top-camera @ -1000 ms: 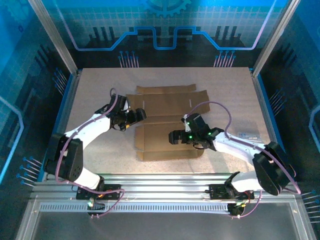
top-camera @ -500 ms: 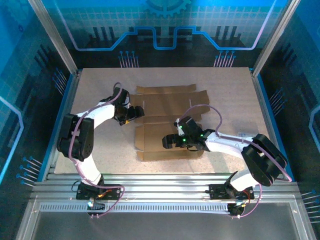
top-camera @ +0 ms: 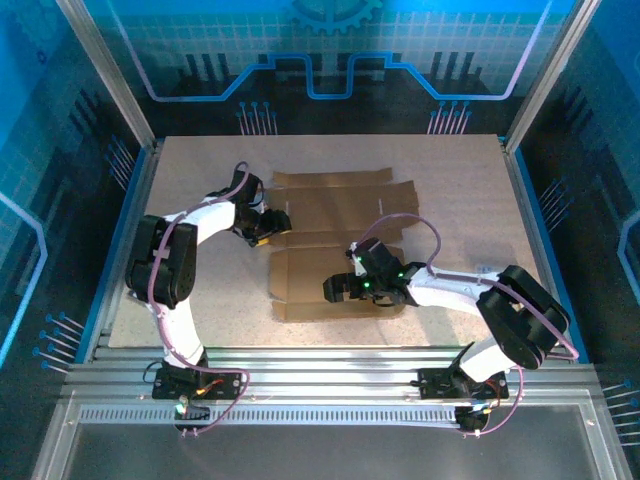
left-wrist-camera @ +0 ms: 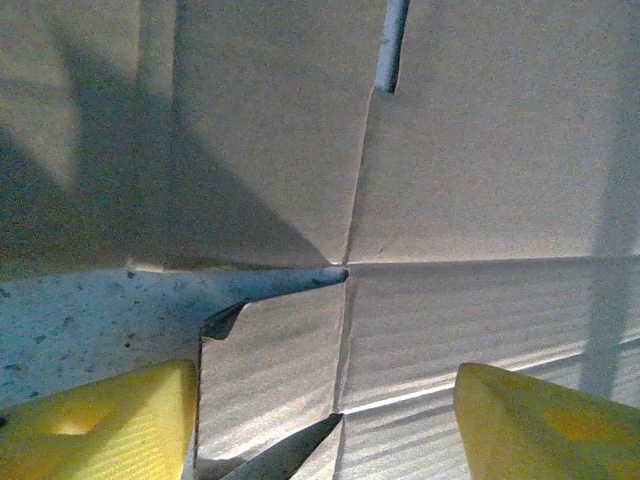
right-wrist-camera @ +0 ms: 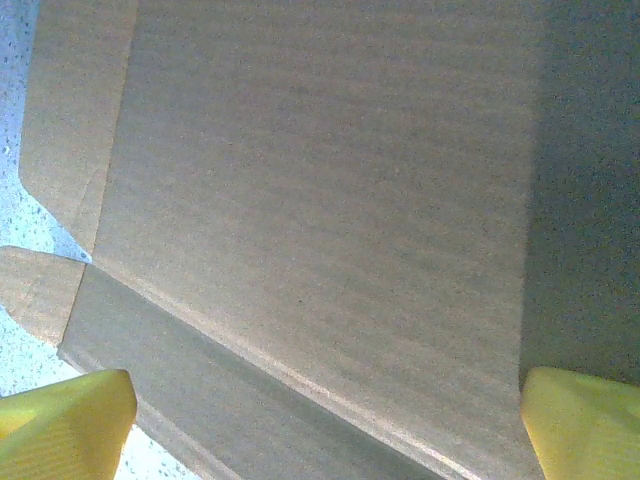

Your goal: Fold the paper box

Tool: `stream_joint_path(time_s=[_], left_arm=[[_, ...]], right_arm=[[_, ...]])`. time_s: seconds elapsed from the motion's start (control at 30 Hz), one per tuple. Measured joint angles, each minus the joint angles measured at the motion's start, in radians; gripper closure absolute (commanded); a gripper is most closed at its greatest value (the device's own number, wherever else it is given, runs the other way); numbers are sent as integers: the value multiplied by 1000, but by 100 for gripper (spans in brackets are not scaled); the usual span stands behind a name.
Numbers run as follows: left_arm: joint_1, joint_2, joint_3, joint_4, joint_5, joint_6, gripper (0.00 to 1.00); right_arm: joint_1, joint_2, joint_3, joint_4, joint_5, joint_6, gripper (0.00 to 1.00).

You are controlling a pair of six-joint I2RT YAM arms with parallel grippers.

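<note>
The paper box [top-camera: 340, 205] lies unfolded and flat in the middle of the table [top-camera: 450, 170], a brown cardboard sheet with several panels, narrow flaps along its far edge and a near panel closest to the arms.

The left gripper [top-camera: 265, 228] sits at the sheet's left edge, about midway between its far and near sides. In the left wrist view its 2 yellow fingertips [left-wrist-camera: 110, 420] stand apart at the bottom corners, so the left gripper [left-wrist-camera: 320, 400] is open with nothing pinched between the jaws. The cardboard [left-wrist-camera: 450, 150] lies beneath and ahead of them. One fold line runs away from the camera and another crosses it from left to right. A wedge-shaped cut [left-wrist-camera: 270, 285] at the edge leaves the speckled table [left-wrist-camera: 80, 310] bare under the left fingertip. A short slot [left-wrist-camera: 390, 45] sits at the top of the lengthwise fold line.

The right gripper [top-camera: 333, 288] hovers over the near panel, pointing toward the left of the table. From the right wrist camera its yellow fingertips [right-wrist-camera: 60, 420] sit at the 2 lower corners, wide apart. The right gripper [right-wrist-camera: 330, 400] is open and holds nothing. The sheet [right-wrist-camera: 320, 200] spreads below them, with a fold line running diagonally toward the bottom right. At the left a small flap [right-wrist-camera: 40, 285] rests against the table [right-wrist-camera: 8, 100].

Both arms reach in from a metal rail [top-camera: 320, 365] at the near edge.
</note>
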Motion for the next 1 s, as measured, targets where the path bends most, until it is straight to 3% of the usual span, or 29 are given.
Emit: stream_joint_path(time_s=[0.33,0.57,0.77,1.0], left_arm=[[0,-4,0,-2,21,12,44],[-20,-10,19,-14,16,33,59],[-70,-10,74,-49,-45,63,68],[-112,13,116,-98,-123,95,70]], right_arm=[[5,18,0,30,3,0,0],[6,29,0,54,3,1,0],[12,30,0,59,6,1,0],[24,30,0,62,16,8,0]])
